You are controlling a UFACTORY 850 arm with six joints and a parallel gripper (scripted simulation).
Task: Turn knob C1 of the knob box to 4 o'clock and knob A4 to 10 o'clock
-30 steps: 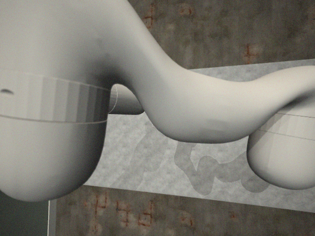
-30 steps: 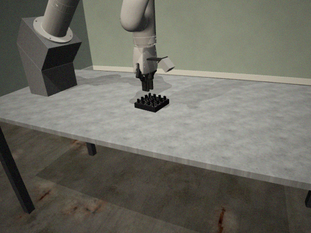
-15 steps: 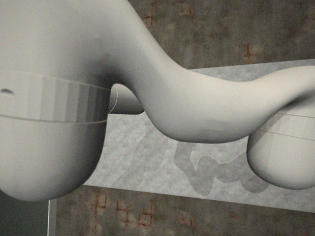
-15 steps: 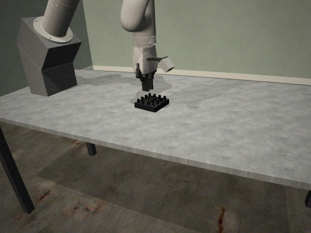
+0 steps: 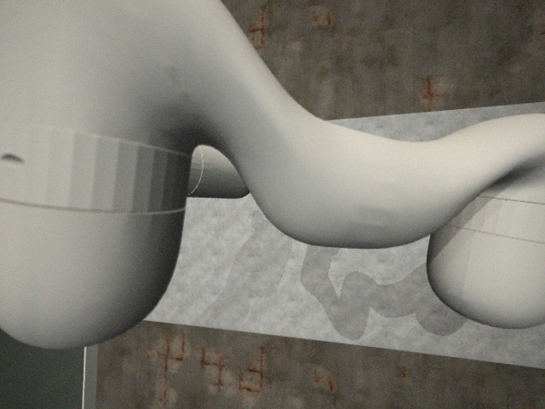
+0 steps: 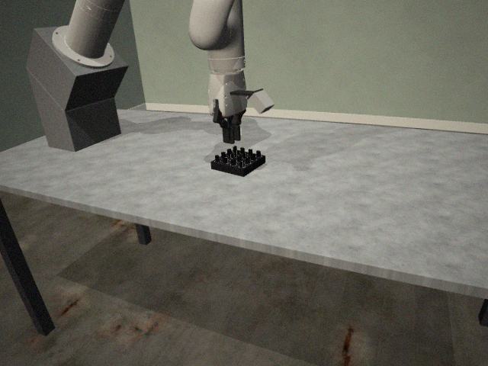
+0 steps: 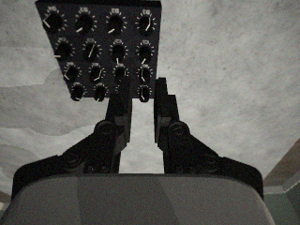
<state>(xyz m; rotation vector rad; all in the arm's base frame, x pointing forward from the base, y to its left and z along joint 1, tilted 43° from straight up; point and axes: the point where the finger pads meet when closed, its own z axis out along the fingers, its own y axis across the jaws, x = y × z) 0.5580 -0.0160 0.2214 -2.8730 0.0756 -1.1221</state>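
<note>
The black knob box [image 6: 238, 162] stands on the grey table, with sixteen knobs in four rows. In the wrist view the box [image 7: 100, 47] fills the upper left, and white lines show on the knobs; the printed names are too small to read. My gripper [image 6: 230, 137] hangs straight down a little above the box, over its far edge in the exterior view. In the wrist view the fingers stand narrowly apart with nothing between them. Their tips reach over the nearest row of knobs, and the left finger hides one knob of that row.
The arm's grey base block [image 6: 75, 90] stands at the table's far left corner. The arm's white body [image 5: 220, 153] blocks most of the top view, so the box is hidden there. A wall runs behind the table.
</note>
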